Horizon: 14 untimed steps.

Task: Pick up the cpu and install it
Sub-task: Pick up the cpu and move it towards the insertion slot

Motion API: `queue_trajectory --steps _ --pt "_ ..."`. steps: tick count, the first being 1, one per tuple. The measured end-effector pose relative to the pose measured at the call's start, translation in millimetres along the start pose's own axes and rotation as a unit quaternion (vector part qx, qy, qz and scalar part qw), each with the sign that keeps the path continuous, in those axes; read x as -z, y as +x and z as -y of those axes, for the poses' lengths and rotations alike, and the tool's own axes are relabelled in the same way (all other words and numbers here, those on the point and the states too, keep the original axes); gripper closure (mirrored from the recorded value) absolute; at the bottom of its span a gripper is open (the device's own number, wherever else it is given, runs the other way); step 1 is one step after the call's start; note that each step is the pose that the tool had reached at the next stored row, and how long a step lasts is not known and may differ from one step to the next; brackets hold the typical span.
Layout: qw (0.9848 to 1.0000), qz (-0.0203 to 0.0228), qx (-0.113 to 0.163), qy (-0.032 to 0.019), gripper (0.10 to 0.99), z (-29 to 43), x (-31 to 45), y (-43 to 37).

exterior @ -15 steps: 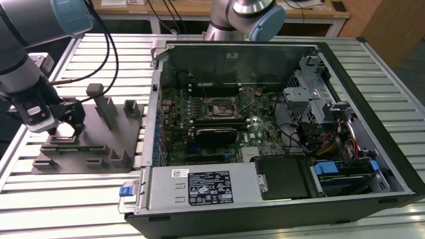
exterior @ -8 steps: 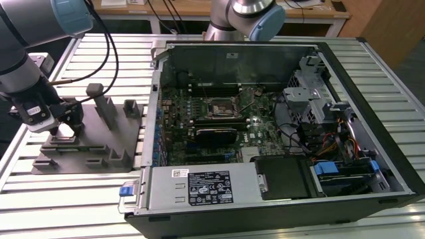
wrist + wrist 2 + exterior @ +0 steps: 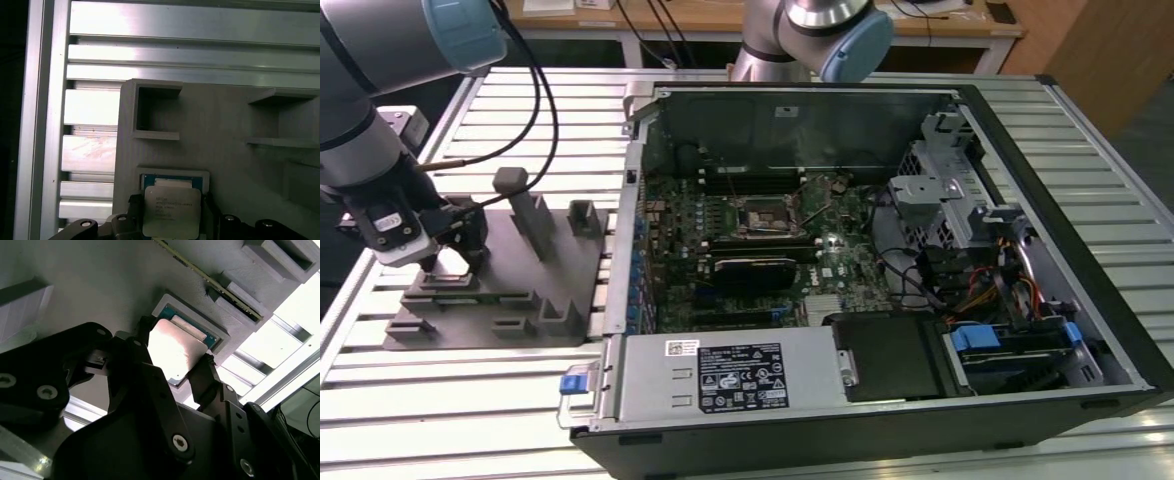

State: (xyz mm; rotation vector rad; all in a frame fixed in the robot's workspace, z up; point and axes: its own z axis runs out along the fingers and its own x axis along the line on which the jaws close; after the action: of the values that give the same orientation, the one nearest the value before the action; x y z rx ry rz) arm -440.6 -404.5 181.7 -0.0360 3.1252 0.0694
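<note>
Currently, the gripper is down over the grey fixture, at the end of the fixture farthest from the open computer case. The cpu sits in a shallow square pocket recessed into the fixture's top face, silvery lid upward, with a strip of its green board showing at one pocket edge. In both wrist views the black fingers stand on two opposite sides of the cpu and appear to bear on its edges, so the gripper is judged to be closed on the chip while it lies in the pocket.

Guidance for the step in hand, the grasp:
- Load the board edges only. The lid is smooth, and the underside carries contacts.
- Keep both fingers level with the fixture's top face. An uneven grip is likely to tilt the chip and jam a corner against the pocket wall.
- Apply light, symmetric force, since the part is thin and rigid.
- Clear the pocket by moving straight away from the fixture face, without sideways drift.
</note>
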Motion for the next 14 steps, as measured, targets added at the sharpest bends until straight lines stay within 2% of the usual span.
queue_trajectory --steps 6,7,14 --pt "1.0000 0.0000 0.000 0.0000 0.514 0.0 0.0 0.0" --pt "1.0000 0.0000 0.000 0.0000 0.447 0.0 0.0 0.0" --pt "0.9999 0.0005 -0.012 0.0002 0.447 0.0 0.5 0.0"
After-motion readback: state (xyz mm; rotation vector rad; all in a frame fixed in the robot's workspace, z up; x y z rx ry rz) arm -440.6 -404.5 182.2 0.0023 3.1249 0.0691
